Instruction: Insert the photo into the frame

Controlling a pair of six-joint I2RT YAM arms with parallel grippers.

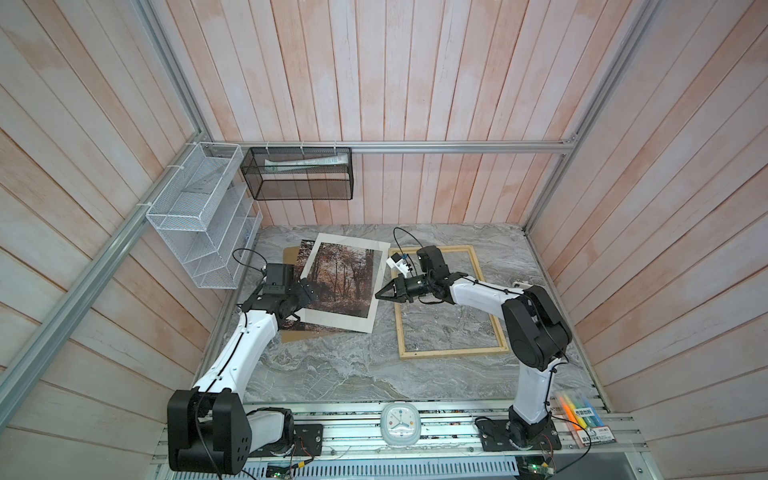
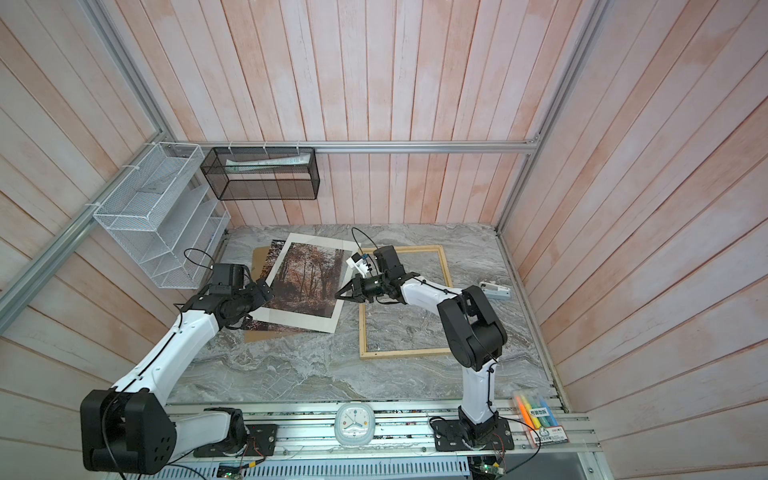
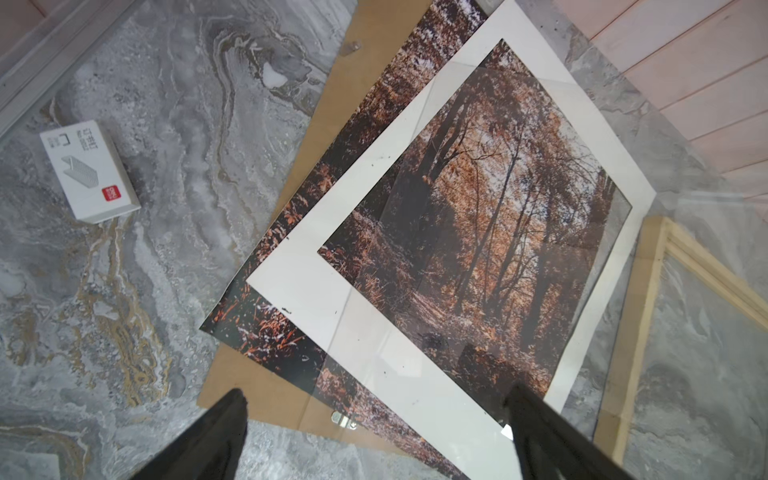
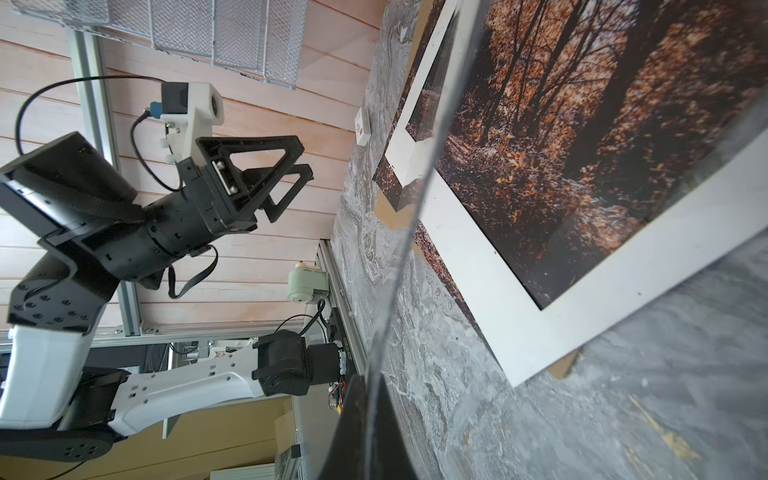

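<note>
The photo [image 1: 338, 276], an autumn forest print, lies on a brown backing board [image 1: 291, 253] at the back left. A white mat [image 1: 332, 322] lies askew on top, so part of the print [image 3: 365, 108] sticks out beside it. The pale wood frame [image 1: 453, 353] lies empty to the right, also in the other top view [image 2: 407, 352]. My right gripper [image 1: 379, 294] is shut on the edge of a clear sheet [image 4: 409, 232] that slants over the mat and photo. Its jaws [image 4: 365, 384] pinch that thin edge. My left gripper [image 3: 376, 399] hangs open over the stack's near left corner [image 1: 305, 305], holding nothing.
A white staple box [image 3: 89, 176] lies left of the stack. A white stapler [image 2: 494, 291] sits right of the frame. White [image 1: 199, 216] and black [image 1: 297, 174] wire baskets hang on the walls. A clock [image 1: 401, 424] and a highlighter pack [image 1: 584, 415] rest on the front rail.
</note>
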